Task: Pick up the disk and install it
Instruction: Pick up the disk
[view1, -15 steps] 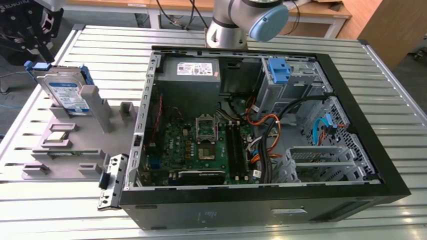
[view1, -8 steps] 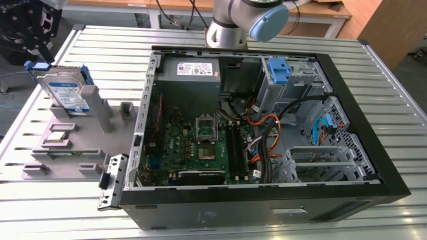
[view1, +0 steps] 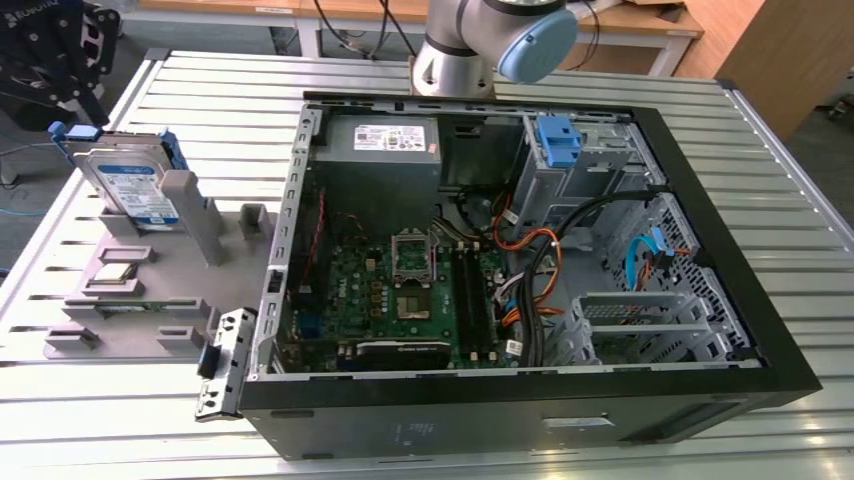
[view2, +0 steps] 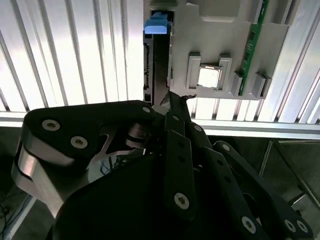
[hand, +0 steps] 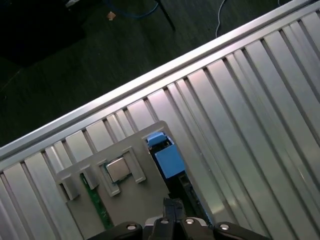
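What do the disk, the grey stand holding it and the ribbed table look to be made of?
The disk: silvery casing with a dull sheen, probably metal, in a blue frame that looks like moulded plastic. The grey stand: flat, even matte grey, probably plastic. The table: long ribbed slats with a bright brushed shine, likely aluminium.

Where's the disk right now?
The silver metal hard drive in its blue plastic caddy stands on edge in the grey parts holder at the exterior view's left, on the slatted metal table just outside the open black computer case.
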